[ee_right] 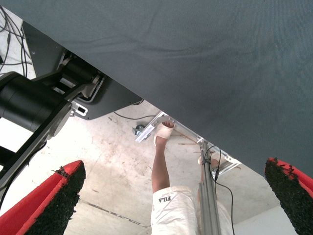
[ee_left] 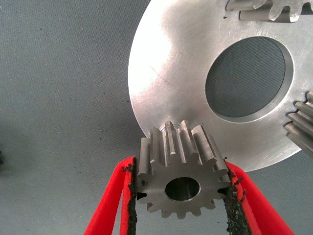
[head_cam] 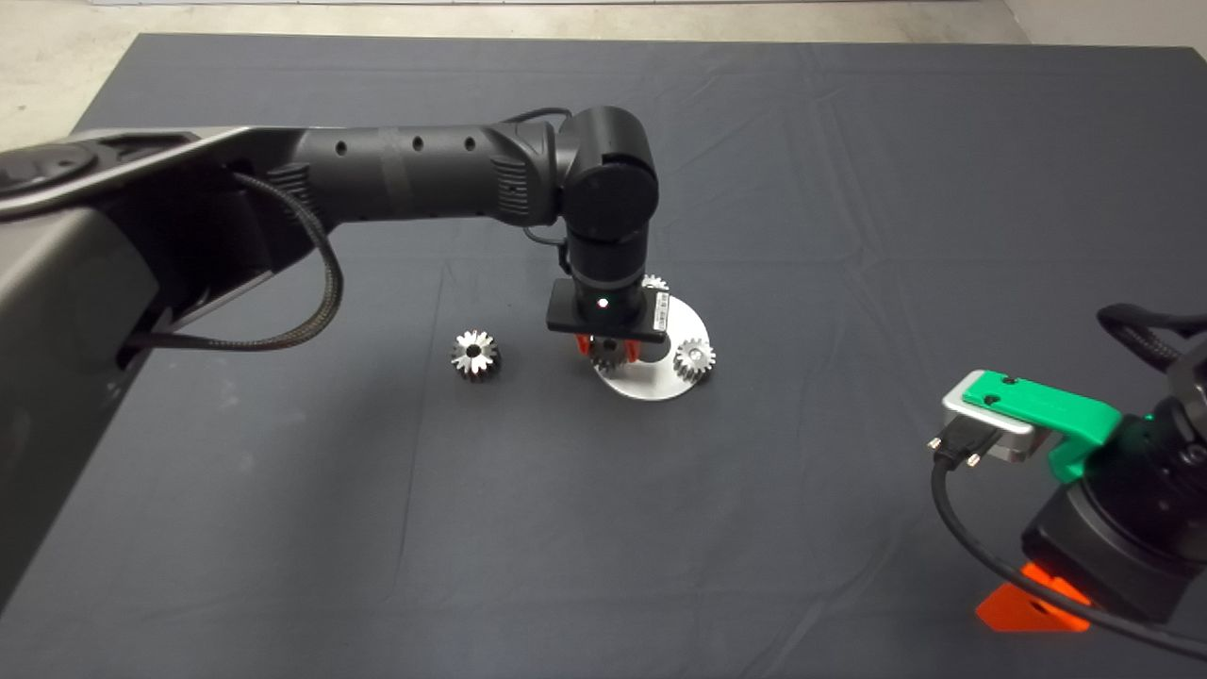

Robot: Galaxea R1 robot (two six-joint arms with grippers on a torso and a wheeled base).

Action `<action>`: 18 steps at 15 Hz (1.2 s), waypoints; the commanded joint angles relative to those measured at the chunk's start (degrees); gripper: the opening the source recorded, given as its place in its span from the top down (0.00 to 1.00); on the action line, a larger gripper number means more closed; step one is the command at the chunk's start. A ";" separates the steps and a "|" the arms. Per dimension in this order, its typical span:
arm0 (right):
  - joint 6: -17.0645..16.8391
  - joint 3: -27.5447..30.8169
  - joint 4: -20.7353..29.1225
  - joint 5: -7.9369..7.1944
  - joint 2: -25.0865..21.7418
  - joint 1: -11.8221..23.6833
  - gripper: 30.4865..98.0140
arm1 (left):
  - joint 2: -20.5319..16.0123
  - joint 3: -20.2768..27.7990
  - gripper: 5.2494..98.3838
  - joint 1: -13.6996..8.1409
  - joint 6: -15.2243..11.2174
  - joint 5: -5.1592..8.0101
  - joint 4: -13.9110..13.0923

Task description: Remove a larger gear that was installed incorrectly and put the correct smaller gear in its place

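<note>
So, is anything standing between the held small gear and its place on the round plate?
Nothing visible does. The left pincer grips the smaller gear at the bare edge of the round plate; the other two small gears sit at other edges.

The smaller gear is pale silver with short fine teeth and a dark round centre hole. It is clamped by its toothed sides between the left gripper's black pads, at the near edge of the round metal plate; whether it rests on the plate cannot be told. The larger gear, shiny steel with deep pointed star-like teeth and a dark bore, lies on the dark mat to the left of the plate, apart from it.
</note>
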 commanded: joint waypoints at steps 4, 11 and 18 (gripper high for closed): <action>0.29 0.19 1.52 -4.88 0.15 1.57 0.02 | 0.25 1.15 0.68 -1.14 0.14 0.55 0.19; 0.29 0.19 1.52 -4.88 0.17 1.58 0.02 | 0.25 1.16 0.63 -1.14 0.14 0.64 0.10; 0.29 0.28 1.52 -4.88 -0.26 1.59 0.02 | -20.13 42.66 0.53 -11.95 -16.47 1.18 -0.16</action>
